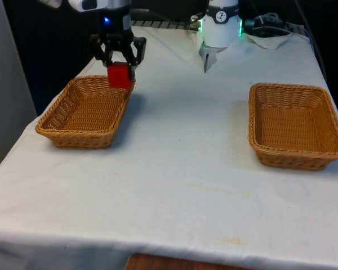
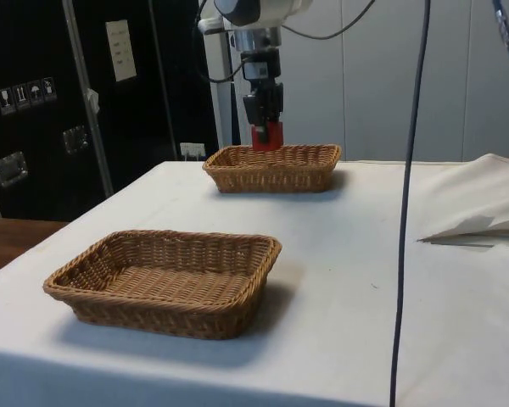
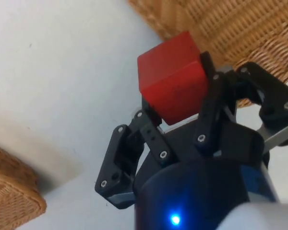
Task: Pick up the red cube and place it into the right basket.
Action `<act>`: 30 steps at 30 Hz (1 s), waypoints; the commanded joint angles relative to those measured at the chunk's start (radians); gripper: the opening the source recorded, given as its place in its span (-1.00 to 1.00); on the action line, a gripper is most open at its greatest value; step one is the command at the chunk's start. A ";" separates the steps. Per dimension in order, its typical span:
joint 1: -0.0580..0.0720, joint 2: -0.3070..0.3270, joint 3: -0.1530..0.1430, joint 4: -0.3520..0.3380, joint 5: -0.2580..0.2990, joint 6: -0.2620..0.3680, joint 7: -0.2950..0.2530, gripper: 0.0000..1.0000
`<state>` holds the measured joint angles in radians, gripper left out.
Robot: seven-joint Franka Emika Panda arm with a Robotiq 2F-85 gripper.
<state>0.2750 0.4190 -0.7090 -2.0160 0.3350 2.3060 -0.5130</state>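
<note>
Two wicker baskets sit on the worktop (image 1: 180,185), well apart from each other, and we take them from near to far. In the side view the nearer basket (image 2: 165,280) rests on the white cloth with nothing visible inside it; in the front view this is the one on the front view's right (image 1: 296,125). Farther along in the side view we find the second basket (image 2: 273,167), which lies on the front view's left (image 1: 85,112). Above its far rim hangs the pincer (image 1: 119,66), and we see it clamped on the red cube (image 1: 119,76), which is held off the cloth. In the side view the cube (image 2: 266,136) shows just above the far basket's rim, under the pincer (image 2: 264,114). From the wrist we see the cube (image 3: 173,84) squeezed between the black fingers (image 3: 212,103), with white cloth beneath it and woven basket edge (image 3: 230,28) just beside it.
</note>
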 commanded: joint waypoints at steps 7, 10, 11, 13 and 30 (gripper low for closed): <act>-0.028 0.061 -0.019 0.035 0.062 -0.004 -0.074 -0.95; -0.034 0.094 -0.032 0.053 0.091 -0.004 -0.104 -0.95; -0.037 0.105 -0.036 0.060 0.100 -0.004 -0.114 -0.95; -0.026 0.130 -0.058 0.068 0.122 0.000 -0.131 -0.95; -0.069 0.299 -0.095 0.174 0.261 -0.004 -0.247 -0.95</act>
<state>0.2180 0.7120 -0.8130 -1.8510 0.5920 2.3060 -0.7550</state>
